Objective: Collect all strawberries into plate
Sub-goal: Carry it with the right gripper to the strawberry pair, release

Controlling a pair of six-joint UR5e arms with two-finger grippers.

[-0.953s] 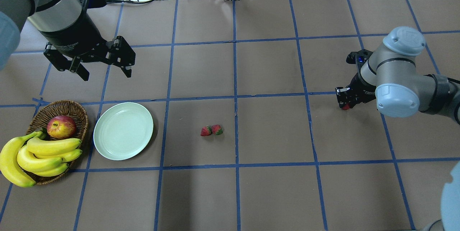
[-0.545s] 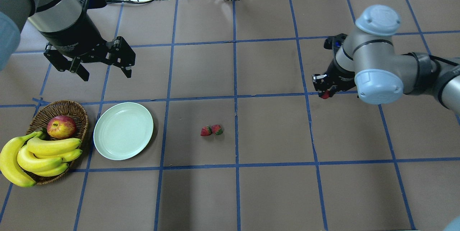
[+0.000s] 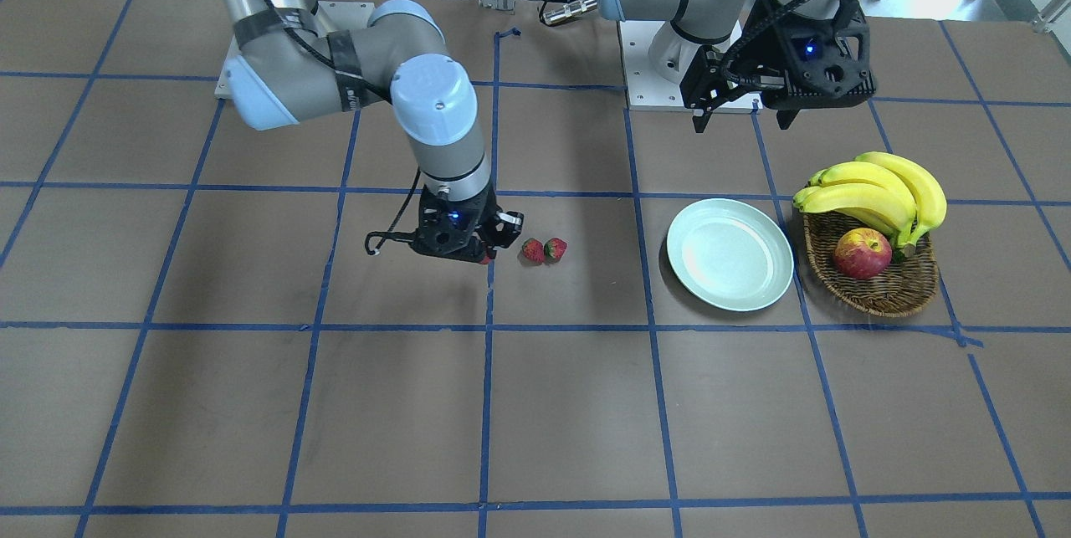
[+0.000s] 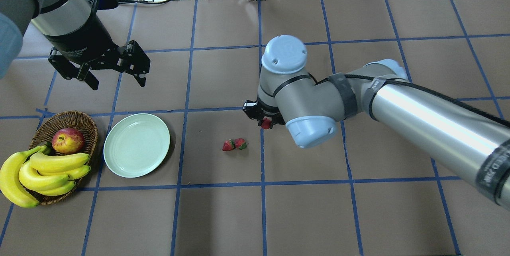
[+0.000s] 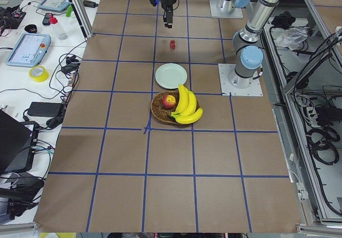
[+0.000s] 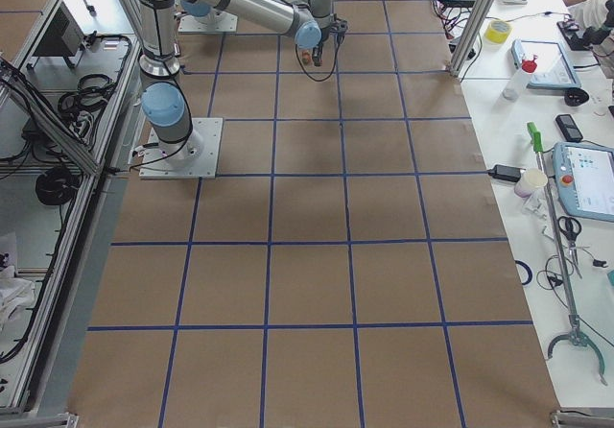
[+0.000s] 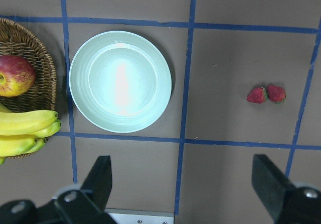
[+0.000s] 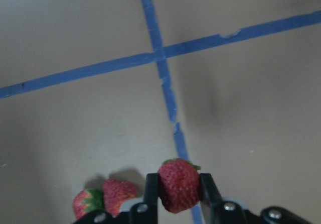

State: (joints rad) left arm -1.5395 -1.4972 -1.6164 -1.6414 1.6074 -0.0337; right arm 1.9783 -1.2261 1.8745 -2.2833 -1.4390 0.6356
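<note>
Right fingers [image 8: 151, 191] clenching one strawberry [image 8: 178, 185] above the worktop [image 8: 90, 133]
The berry is sitting pinched between both fingers. Two other strawberries [image 4: 228, 145] are lying near them, and the plate [image 4: 136, 145] is lying well apart, nearer the left fingers [image 4: 140, 76], which are hanging spread wide.

Mint plate [image 7: 120, 81] on a brown taped table [image 7: 230, 48]; wicker basket [image 7: 42, 58] with apple [image 7: 14, 76] and bananas [image 7: 25, 123] beside it, two touching strawberries [image 7: 257, 95] well apart; left gripper [image 7: 180, 163] spread wide below.

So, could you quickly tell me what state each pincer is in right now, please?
Left pincer: open, holding nothing.
Right pincer: shut on a strawberry.
</note>
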